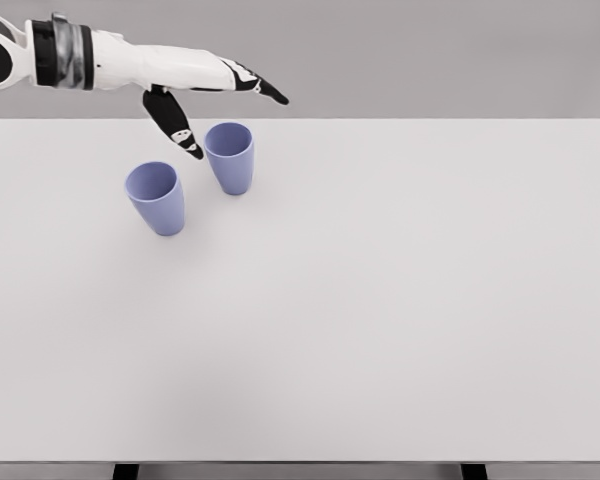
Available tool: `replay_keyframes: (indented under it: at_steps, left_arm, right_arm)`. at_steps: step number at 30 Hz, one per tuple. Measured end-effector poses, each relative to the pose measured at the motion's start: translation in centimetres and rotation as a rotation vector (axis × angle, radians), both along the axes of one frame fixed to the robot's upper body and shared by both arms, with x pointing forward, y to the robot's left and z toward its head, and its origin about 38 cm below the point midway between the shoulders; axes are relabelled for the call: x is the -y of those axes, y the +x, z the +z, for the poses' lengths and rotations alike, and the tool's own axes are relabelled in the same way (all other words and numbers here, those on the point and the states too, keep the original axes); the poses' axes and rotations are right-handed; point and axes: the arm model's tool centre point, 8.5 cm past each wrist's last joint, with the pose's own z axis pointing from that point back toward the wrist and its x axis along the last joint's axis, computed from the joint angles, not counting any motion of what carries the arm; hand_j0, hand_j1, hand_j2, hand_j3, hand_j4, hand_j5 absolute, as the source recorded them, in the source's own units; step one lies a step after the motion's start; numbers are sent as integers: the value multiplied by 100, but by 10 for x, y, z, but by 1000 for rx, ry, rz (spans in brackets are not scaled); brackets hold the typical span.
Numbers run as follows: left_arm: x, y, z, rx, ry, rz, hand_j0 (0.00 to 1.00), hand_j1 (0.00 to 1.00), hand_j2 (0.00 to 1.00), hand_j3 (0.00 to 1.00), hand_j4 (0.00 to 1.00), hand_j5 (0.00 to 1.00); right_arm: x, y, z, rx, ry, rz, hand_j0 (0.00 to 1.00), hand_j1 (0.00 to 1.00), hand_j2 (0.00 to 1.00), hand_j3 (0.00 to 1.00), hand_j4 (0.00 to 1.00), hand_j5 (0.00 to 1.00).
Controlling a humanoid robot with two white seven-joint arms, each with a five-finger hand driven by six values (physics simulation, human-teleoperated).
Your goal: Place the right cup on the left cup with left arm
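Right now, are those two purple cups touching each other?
Apart. The head view shows bare white table between the left cup and the right cup.

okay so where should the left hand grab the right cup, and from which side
Probably around the upper wall of the right cup, coming from its left: it stands upright, and the open left hand hovers just above-left of its rim. The left cup stands apart.

White table (380,320) fills most of the frame, far edge running straight across the upper part. Surface plain, matte, evenly lit. Grey backdrop (430,50) across the top. Two dark table supports (126,471) show at the bottom edge, left and right.
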Motion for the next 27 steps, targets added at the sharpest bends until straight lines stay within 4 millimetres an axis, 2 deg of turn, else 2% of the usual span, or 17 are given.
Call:
replay_keyframes:
  at_steps: [5, 9, 16, 18, 24, 27]
  left_arm:
    - [-7, 12, -5, 17, 41, 45, 100, 100, 100, 100, 100, 100]
    - [-12, 13, -23, 1, 69, 61, 100, 100, 100, 100, 100, 100]
    - [-8, 15, -27, 9, 92, 59, 100, 100, 100, 100, 100, 100]
    - [-8, 16, -43, -16, 91, 67, 100, 100, 100, 100, 100, 100]
    - [-5, 23, -38, 14, 91, 84, 100, 100, 100, 100, 100, 100]
    - [-1, 25, -42, 8, 91, 86, 100, 100, 100, 100, 100, 100]
  right_arm:
    - [0, 1, 0, 2, 0, 0, 100, 100, 100, 100, 100, 100]
    - [0, 0, 0, 0, 0, 0, 100, 100, 100, 100, 100, 100]
    - [0, 1, 0, 2, 0, 0, 100, 100, 100, 100, 100, 100]
    - [0, 1, 0, 2, 0, 0, 100, 100, 100, 100, 100, 100]
    - [0, 1, 0, 2, 0, 0, 100, 100, 100, 100, 100, 100]
    - [0, 0, 0, 0, 0, 0, 100, 100, 100, 100, 100, 100]
